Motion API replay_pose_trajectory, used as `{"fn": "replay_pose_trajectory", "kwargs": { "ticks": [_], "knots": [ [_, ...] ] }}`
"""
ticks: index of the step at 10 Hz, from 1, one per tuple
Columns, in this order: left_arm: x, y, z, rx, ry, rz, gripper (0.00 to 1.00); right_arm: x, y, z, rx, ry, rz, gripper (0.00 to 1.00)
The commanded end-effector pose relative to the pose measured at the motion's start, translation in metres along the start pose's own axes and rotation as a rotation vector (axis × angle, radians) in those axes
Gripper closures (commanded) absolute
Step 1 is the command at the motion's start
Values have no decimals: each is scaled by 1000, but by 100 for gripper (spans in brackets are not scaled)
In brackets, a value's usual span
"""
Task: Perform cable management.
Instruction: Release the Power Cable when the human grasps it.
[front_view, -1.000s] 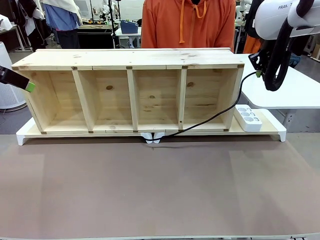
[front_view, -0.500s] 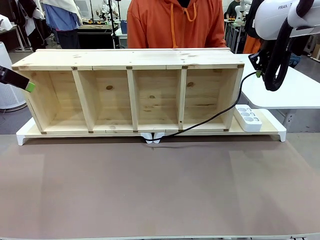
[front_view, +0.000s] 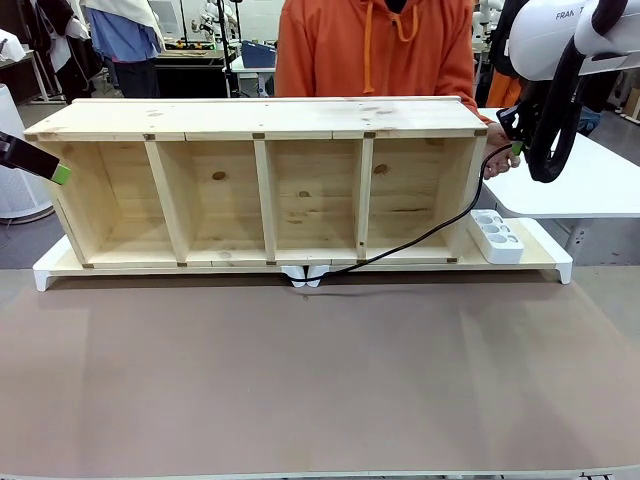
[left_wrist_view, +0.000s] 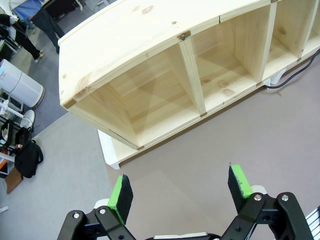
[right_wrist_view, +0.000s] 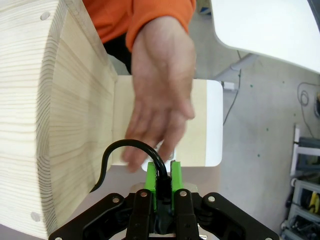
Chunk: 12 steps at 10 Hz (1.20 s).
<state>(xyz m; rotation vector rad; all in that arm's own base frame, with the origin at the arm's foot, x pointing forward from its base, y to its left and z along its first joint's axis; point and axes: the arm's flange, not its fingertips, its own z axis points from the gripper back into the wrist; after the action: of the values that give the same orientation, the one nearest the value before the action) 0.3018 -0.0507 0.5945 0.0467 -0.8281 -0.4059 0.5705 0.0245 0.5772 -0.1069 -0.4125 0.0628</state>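
While the cable is pinched between the closed green pads of the right gripper beside the right end of the wooden shelf, a handover appears under way: the person's hand is reaching in just beyond the pads. The cable's far run trails down past the power strip. The left gripper is held wide open, empty. Next, release likely only after the hand has gripped.
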Motion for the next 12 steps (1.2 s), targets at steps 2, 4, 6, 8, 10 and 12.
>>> {"fn": "replay_pose_trajectory", "kwargs": {
  "ticks": [2, 4, 6, 8, 10, 12],
  "knots": [
    [1, 0, -1, 1, -6, 1, 0, 0, 0, 0, 0, -1, 2, 86],
    [1, 0, -1, 1, -6, 1, 0, 0, 0, 0, 0, -1, 2, 86],
    [1, 0, -1, 1, -6, 1, 0, 0, 0, 0, 0, -1, 2, 86],
    [1, 0, -1, 1, -6, 1, 0, -1, 0, 0, 0, 5, 0, 74],
    [1, 0, -1, 1, -6, 1, 0, -1, 0, 1, 5, 10, 23, 54],
    [1, 0, -1, 1, -6, 1, 0, -1, -1, 2, 10, 20, 29, 34]
  ]
}}
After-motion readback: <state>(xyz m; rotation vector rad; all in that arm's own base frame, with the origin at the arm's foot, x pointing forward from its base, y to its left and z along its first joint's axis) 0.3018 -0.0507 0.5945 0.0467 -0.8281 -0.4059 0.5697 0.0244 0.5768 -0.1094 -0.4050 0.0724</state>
